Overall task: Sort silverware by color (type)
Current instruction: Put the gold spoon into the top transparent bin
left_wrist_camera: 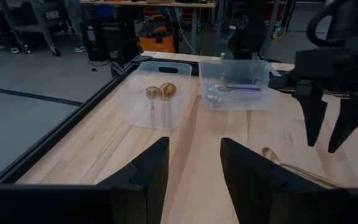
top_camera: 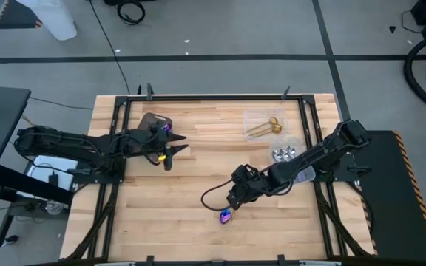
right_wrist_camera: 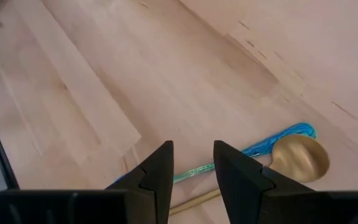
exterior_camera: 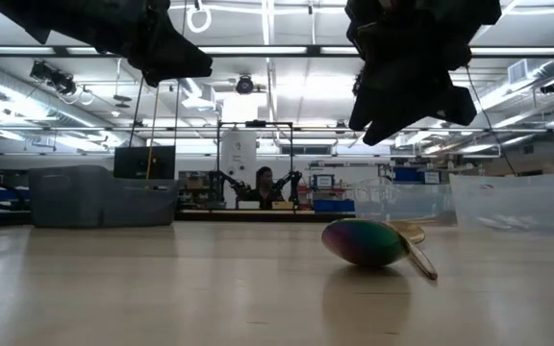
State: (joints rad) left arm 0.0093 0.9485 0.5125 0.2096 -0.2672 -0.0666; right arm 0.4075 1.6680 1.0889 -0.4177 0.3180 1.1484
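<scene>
Two spoons (right_wrist_camera: 272, 155) | handles hidden behind right end effector (right_wrist_camera: 192, 163)

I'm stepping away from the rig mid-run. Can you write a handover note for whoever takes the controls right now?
Right gripper: open, empty, above the last loose spoons.
Left gripper: open, empty, waiting at table left.
Loose: iridescent spoon and a gold spoon lying together near the front edge.
Done: gold spoons in one clear container, silver spoons in another; an iridescent one shows in the tray by the left arm.
Left: sort the two loose spoons.
</scene>
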